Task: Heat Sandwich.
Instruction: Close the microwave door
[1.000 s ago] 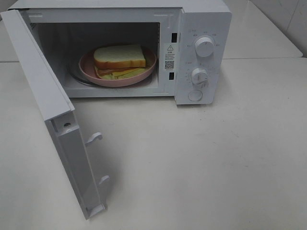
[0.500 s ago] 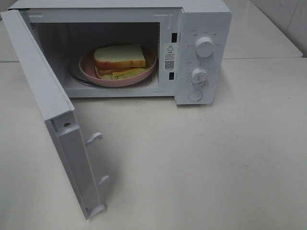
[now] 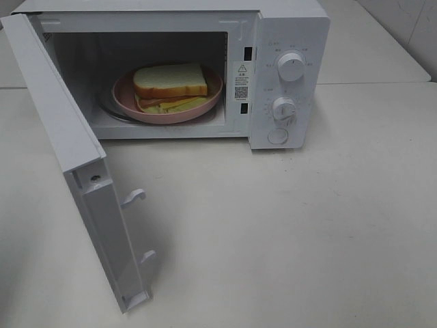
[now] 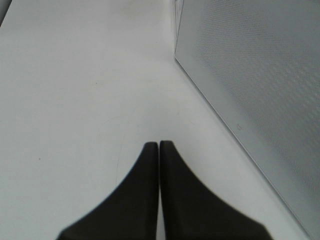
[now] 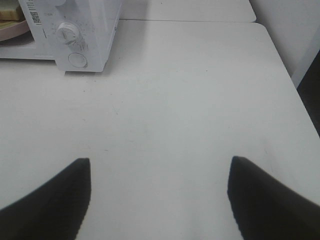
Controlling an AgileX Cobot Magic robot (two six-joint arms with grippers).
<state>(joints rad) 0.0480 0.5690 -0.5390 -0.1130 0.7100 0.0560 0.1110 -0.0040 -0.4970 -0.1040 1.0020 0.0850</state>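
Observation:
The sandwich (image 3: 169,83), white bread with tan crust and pale yellow filling, lies on a round pink plate (image 3: 126,99) inside the white microwave (image 3: 287,27). The microwave door (image 3: 65,143) is swung wide open toward the front left. Neither arm shows in the exterior high view. In the left wrist view my left gripper (image 4: 159,146) is shut with nothing between its dark fingers, above the table beside the door's outer face (image 4: 260,90). My right gripper (image 5: 160,165) is open and empty over bare table, with the microwave's control panel (image 5: 70,35) and a sliver of the plate (image 5: 10,30) ahead.
The control panel carries two white knobs (image 3: 291,67) and a round button (image 3: 277,136). The white table (image 3: 307,225) stretches in front of and to the right of the microwave. A table edge and dark gap (image 5: 307,95) show in the right wrist view.
Nothing has moved in the exterior high view; sandwich, plate and door stand as before. No earlier wrist frames are given.

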